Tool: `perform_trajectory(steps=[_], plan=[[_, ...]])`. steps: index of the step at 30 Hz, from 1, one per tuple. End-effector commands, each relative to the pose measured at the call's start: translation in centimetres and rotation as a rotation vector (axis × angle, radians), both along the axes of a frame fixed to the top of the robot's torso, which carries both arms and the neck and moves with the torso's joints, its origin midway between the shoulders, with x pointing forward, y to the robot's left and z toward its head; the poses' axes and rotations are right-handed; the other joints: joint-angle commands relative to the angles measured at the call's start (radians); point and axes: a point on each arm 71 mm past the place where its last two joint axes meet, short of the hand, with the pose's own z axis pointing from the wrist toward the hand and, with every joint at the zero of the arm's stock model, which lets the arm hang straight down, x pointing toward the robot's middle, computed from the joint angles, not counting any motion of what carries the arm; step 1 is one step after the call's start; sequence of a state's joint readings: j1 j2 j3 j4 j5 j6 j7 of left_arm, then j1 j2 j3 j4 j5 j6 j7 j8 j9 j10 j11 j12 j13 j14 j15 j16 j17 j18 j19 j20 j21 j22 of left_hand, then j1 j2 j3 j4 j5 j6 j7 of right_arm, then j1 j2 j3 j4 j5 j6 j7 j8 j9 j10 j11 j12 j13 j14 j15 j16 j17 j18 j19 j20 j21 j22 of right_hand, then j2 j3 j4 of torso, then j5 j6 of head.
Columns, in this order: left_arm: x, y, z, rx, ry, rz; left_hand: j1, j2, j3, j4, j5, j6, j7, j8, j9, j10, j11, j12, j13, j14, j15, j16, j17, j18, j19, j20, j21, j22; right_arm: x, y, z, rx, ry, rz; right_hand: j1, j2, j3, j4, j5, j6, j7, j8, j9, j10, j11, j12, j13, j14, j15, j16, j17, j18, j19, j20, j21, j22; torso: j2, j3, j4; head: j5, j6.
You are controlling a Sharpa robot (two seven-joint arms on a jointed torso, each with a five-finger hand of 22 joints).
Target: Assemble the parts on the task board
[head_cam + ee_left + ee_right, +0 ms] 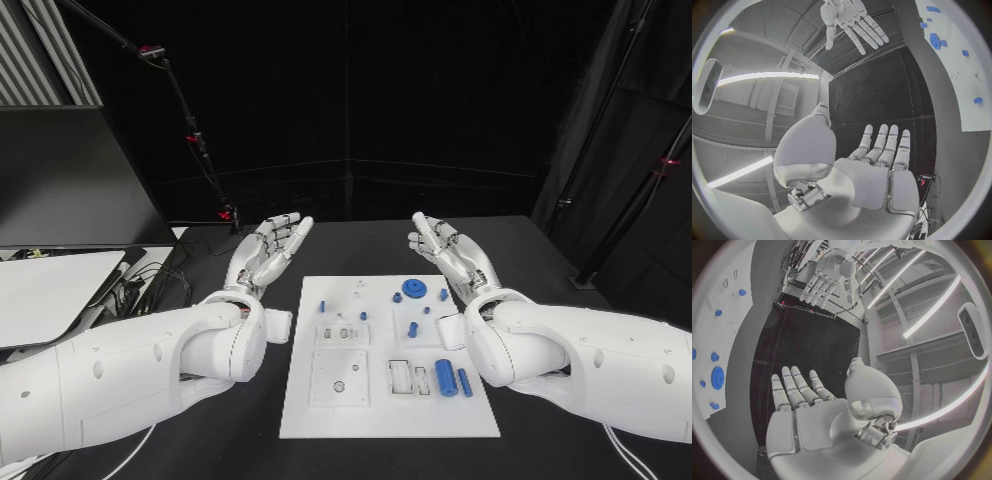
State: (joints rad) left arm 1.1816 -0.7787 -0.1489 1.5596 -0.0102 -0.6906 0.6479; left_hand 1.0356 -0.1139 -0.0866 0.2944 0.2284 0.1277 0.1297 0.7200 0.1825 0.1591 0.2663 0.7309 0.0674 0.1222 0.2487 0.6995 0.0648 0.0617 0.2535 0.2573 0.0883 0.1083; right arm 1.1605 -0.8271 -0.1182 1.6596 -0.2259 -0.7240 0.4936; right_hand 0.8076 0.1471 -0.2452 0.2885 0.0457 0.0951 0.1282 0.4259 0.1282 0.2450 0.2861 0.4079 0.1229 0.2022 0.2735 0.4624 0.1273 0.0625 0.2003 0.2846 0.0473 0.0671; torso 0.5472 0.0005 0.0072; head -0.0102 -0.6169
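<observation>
The left hand (270, 252) and the right hand (451, 252) both hover flat with fingers straight and spread, holding nothing, palms turned toward each other on either side of the far end of the task board (320, 412). This looks like a ready pose before any part is picked, since neither hand touches the board or a piece. Between and nearer than the hands, the white board lies flat on the black desk (541, 255). The blue parts rest loose on it: a round disc (415, 288) near the far edge, small pegs beside it, and two cylinders (446, 377) near the right edge. Assembly seems not yet begun. Dark curtains close off the room behind
</observation>
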Motion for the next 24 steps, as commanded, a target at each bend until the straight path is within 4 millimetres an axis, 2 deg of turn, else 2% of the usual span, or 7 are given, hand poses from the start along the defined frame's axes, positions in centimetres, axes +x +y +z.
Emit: perform_trajectory(steps=[1,3,9,10,13,24], plan=[[-0.7,-0.6,2.7,-0.063,-0.342,-0.108,0.005,-0.003,-0.003,0.006,0.005,0.004,0.170,0.007,-0.001,0.000,0.004,0.006,0.001,-0.002,0.004,0.002,0.000,0.020,-0.003,0.006,0.003,0.000,-0.4,0.8,0.8,-0.066,-0.090,0.097,0.009,0.002,0.000,0.004,0.003,0.005,0.175,0.003,0.001,-0.002,0.007,0.005,0.001,-0.001,0.006,0.005,0.001,0.015,0.001,0.004,0.006,0.001,0.000,0.0001,0.0001,0.000,0.000],[-0.8,-0.6,3.0,-0.066,-0.380,-0.126,0.002,-0.015,-0.007,0.006,0.007,0.003,0.170,0.010,-0.004,-0.002,0.004,0.007,0.000,-0.004,0.003,0.000,0.000,0.021,-0.006,0.006,0.003,0.000,-0.5,0.9,0.9,-0.073,-0.097,0.105,0.010,0.003,0.000,0.004,0.003,0.005,0.175,0.004,0.001,-0.002,0.007,0.007,0.001,-0.001,0.006,0.006,0.001,0.015,0.002,0.004,0.006,0.001,0.000,0.0001,0.0001,0.000,0.000],[-0.9,-0.6,3.4,-0.071,-0.433,-0.151,0.003,-0.012,-0.006,0.006,0.007,0.002,0.170,0.011,-0.005,-0.002,0.004,0.008,0.000,-0.005,0.003,0.001,0.000,0.021,-0.007,0.007,0.003,0.000,-0.5,0.9,0.9,-0.074,-0.098,0.107,0.018,0.009,0.001,0.003,0.003,0.005,0.175,0.006,0.000,-0.002,0.006,0.013,0.001,0.000,0.007,0.012,0.001,0.015,0.003,0.004,0.007,0.002,0.000,0.0001,0.0001,0.000,0.000],[-0.6,-1.1,3.3,-0.082,-0.419,-0.172,0.002,-0.007,-0.003,0.006,0.007,0.002,0.170,0.012,-0.007,-0.002,0.004,0.009,0.000,-0.005,0.004,0.001,0.000,0.021,-0.007,0.008,0.003,0.000,-0.1,0.0,0.6,-0.084,-0.085,0.100,0.023,0.012,0.002,0.003,0.004,0.005,0.175,0.006,-0.001,-0.002,0.006,0.017,0.002,0.000,0.007,0.015,0.000,0.014,0.004,0.004,0.008,0.002,0.002,-0.0014,-0.0029,0.030,-0.020],[-0.5,-1.2,3.3,-0.083,-0.418,-0.174,0.002,-0.006,-0.002,0.006,0.006,0.002,0.170,0.013,-0.007,-0.002,0.004,0.009,0.000,-0.005,0.004,0.001,0.000,0.021,-0.005,0.009,0.004,0.001,-0.1,-0.2,0.6,-0.085,-0.083,0.099,0.026,0.014,0.002,0.002,0.004,0.005,0.175,0.007,-0.002,-0.001,0.006,0.020,0.002,-0.001,0.007,0.016,0.000,0.014,0.005,0.004,0.008,0.003,0.005,-0.0022,-0.0017,0.031,-0.022],[-0.6,-1.2,3.3,-0.088,-0.414,-0.181,0.004,-0.004,0.000,0.006,0.006,0.004,0.169,0.016,-0.009,-0.006,0.003,0.009,-0.001,-0.006,0.004,0.000,0.000,0.023,0.005,0.014,0.009,0.005,-0.2,-0.9,0.4,-0.089,-0.048,0.109,0.032,0.016,0.000,0.003,0.004,0.003,0.175,0.007,-0.003,0.003,0.007,0.031,0.003,-0.001,0.008,0.022,-0.001,0.014,0.006,0.004,0.009,0.003,0.039,0.0002,-0.0029,0.040,-0.024]])
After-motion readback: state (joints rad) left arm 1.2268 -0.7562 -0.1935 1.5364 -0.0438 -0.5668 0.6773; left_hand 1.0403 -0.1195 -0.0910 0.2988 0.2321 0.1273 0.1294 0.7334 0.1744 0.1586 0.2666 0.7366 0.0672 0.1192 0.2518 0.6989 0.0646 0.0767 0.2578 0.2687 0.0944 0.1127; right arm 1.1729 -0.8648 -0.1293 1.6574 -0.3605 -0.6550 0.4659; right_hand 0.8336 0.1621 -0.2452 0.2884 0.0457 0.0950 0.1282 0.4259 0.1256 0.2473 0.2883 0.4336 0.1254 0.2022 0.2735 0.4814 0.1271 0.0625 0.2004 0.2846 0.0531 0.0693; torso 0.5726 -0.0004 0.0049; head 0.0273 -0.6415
